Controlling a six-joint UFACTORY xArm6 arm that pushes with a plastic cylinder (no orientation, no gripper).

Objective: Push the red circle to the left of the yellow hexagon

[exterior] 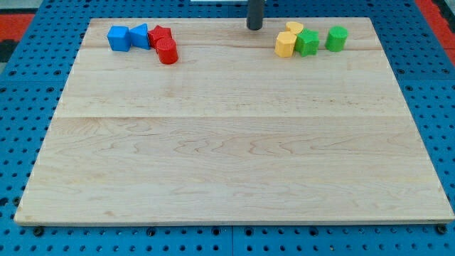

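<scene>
The red circle [168,52] lies near the view's top left, touching a second red block [160,35] just above it. The yellow hexagon [285,45] lies near the view's top right, with another yellow block [294,28] just behind it. My tip [254,27] stands at the view's top edge of the board, between the two groups. It is a little left of the yellow hexagon and well to the right of the red circle, touching neither.
Two blue blocks [119,38] [140,35] sit left of the red ones. A green star-like block [307,43] touches the yellow hexagon's right side; a green cylinder [336,38] stands further right. The wooden board [227,142] rests on a blue pegboard.
</scene>
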